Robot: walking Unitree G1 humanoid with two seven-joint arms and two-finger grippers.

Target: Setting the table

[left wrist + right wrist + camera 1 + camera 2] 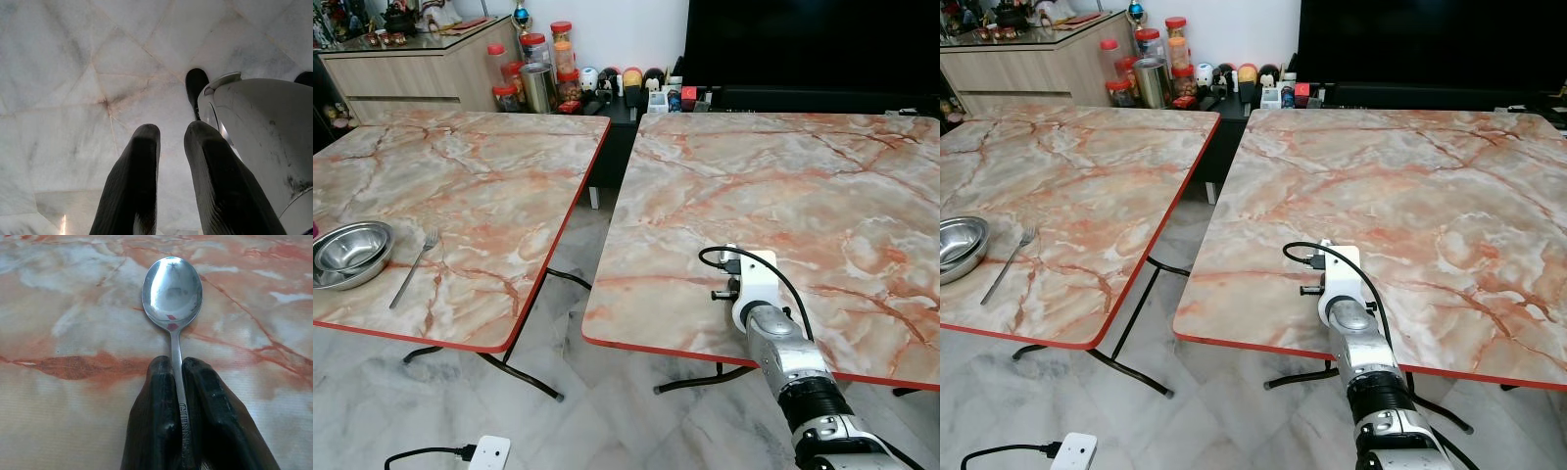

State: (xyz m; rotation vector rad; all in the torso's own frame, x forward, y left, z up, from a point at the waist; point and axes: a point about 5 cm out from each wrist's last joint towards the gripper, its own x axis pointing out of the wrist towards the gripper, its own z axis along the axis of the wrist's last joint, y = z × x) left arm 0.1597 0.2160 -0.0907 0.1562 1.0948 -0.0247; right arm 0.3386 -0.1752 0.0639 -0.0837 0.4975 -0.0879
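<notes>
In the left eye view, two square tables topped in pink-and-cream marble pattern with red edging are standing side by side, a gap of pale floor between them. On the left table [460, 186], near its left edge, a pair of nested shiny steel bowls [350, 253] is sitting, and a slim steel fork [414, 267] is lying just beside them on the right, tines pointing away from the robot. The robot's silver right arm [781, 352] is reaching over the near edge of the right table [803, 186], its white wrist housing with a looping black cable hiding the fingers. Beyond the tables, red-lidded jars [533, 73] are crowding a low black stand beside a wooden sideboard [411, 64], and a black screen [813, 44] is standing behind the right table.

The right eye view is showing the same layout, with a white power adapter [1075, 452] lying on the floor.

In the left wrist view, the left gripper [171, 147] is hanging over pale marble floor tiles [73, 73], its two black fingers slightly apart and holding nothing.

In the right wrist view, the right gripper [177, 369] is clamping the handle of a polished steel spoon [172, 291], whose bowl is facing up, just over the right table's marble surface.
</notes>
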